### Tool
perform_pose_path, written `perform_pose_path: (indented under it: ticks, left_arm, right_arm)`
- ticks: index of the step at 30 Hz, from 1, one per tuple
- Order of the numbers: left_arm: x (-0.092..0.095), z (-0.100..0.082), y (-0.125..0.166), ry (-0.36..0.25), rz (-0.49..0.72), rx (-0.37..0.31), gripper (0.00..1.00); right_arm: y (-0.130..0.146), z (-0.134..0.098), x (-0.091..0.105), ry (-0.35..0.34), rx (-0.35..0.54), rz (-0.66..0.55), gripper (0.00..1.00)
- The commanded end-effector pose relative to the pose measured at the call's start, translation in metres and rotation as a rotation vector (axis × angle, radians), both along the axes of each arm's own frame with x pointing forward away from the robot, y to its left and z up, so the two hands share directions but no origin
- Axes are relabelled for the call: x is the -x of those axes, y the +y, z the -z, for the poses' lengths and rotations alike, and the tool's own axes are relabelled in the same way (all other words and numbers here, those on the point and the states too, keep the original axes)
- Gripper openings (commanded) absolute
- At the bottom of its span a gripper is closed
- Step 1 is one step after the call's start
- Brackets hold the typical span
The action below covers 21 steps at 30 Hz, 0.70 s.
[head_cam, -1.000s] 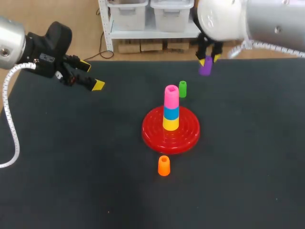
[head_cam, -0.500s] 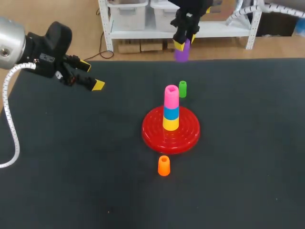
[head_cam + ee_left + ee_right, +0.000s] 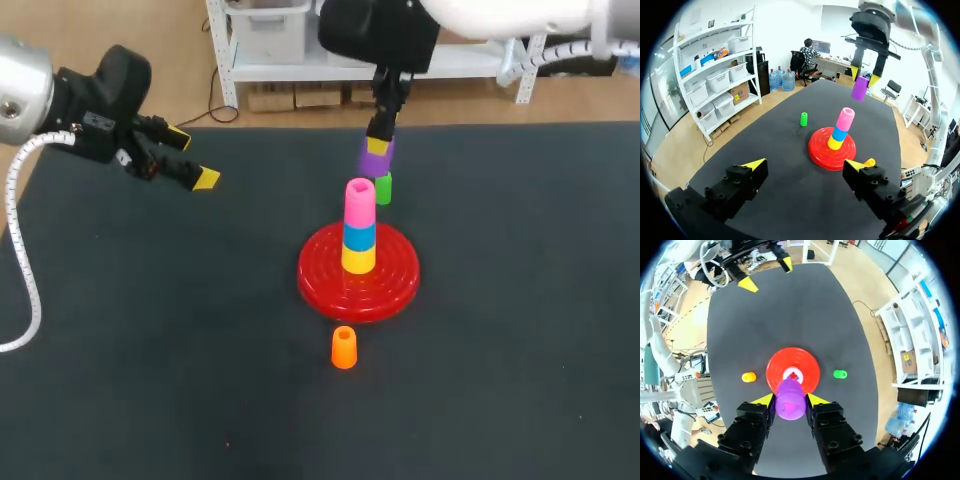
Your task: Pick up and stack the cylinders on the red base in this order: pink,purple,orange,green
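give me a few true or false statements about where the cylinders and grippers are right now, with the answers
1. The right gripper is shut on the purple cylinder. True.
2. The purple cylinder sits on top of the pink cylinder. False: it is held in the air, apart from the pink one.
3. The orange cylinder stands on the table, off the red base. True.
4. The left gripper holds the green cylinder. False: that gripper is open and empty, and the green cylinder stands on the table beside the base.
5. The pink cylinder is the top piece of the stack on the base. True.
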State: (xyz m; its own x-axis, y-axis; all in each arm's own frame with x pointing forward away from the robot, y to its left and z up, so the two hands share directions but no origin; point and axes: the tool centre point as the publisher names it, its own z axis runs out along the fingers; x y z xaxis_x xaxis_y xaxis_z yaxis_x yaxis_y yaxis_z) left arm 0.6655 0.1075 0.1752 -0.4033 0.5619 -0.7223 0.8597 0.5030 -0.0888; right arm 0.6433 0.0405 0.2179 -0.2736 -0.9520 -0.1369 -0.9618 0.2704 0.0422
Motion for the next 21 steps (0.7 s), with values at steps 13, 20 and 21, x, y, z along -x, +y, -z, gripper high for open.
perform_pose_path:
  ticks: [13,20,21]
  left_arm:
    - [0.000,0.001,0.001,-0.002,0.001,0.003,1.00]
    - [0.000,0.001,0.001,-0.002,0.001,0.003,1.00]
    - [0.000,0.001,0.001,-0.002,0.001,0.003,1.00]
  right_arm:
    - [0.004,0.016,-0.002,0.007,0.032,-0.007,0.00]
    - [0.011,0.021,-0.009,0.014,0.052,-0.013,0.00]
    - [0.011,0.022,-0.009,0.022,0.056,-0.020,0.00]
